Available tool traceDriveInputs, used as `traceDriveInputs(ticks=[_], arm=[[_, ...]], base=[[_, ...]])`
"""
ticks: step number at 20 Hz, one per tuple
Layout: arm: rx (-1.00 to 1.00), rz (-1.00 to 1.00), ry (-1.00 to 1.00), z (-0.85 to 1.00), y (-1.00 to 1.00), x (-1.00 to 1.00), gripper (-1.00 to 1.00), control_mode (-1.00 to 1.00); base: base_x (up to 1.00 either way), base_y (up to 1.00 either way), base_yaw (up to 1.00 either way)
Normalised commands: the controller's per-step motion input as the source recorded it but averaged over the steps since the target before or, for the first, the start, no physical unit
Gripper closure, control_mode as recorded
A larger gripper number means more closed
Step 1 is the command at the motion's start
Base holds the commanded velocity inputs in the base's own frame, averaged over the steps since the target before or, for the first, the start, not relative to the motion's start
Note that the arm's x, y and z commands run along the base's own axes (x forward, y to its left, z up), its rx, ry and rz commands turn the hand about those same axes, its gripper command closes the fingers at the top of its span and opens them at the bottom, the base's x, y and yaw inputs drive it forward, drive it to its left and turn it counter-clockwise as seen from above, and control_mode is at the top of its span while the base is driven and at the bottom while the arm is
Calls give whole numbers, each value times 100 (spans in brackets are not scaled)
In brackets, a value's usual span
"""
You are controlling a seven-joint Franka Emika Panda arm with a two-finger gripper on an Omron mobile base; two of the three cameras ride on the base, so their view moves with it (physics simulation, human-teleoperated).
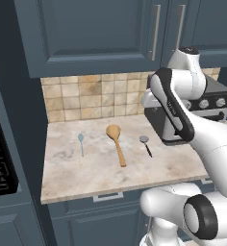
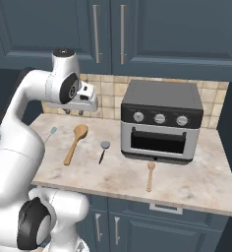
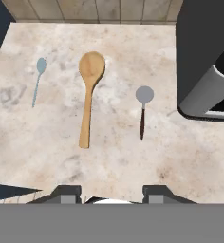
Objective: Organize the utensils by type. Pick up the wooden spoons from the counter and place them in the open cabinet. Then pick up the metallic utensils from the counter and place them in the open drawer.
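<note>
So far nothing has been lifted: the wooden spoon [image 3: 88, 92] lies flat on the surface [image 1: 101, 178], bowl toward the tan backsplash [image 1: 86, 96] and handle pointing to the front edge, with the pale silver-blue spoon [image 3: 37, 79] well apart on one side and the round-headed utensil with the black handle [image 3: 143, 107] near on the other. A second, smaller wooden spoon [image 2: 150, 176] lies just in front of the toaster oven [image 2: 160, 120]. The end effector [image 3: 111, 192] hovers above the surface, holding nothing, its two finger tips [image 3: 69, 193] standing parted with bare stone between them. I judge the step in hand to be the approach to the first wooden spoon. The next move calls for lowering over the handle, straddling it across its narrow width and closing there, since the flat handle offers little height to catch. As for containers, the upper cabinet doors [image 2: 108, 34] in the base views look shut, and the drawer front [image 1: 108, 197] under the surface edge appears closed too; I cannot tell from here where the open cabinet or open drawer stands, and nothing is seen placed in either.
</note>
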Motion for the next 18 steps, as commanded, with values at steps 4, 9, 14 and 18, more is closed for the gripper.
traceDriveInputs(ticks=[4, 9, 14, 18], arm=[[0, 0, 0, -1, 0, -7, -100, -100], [-8, 3, 4, -15, 1, -20, -100, -100], [-8, 8, 0, -24, 18, -27, -100, -100], [-5, 0, 0, -45, 11, -8, -100, -100]], base=[[0, 0, 0], [0, 0, 0], [0, 0, 0], [0, 0, 0]])
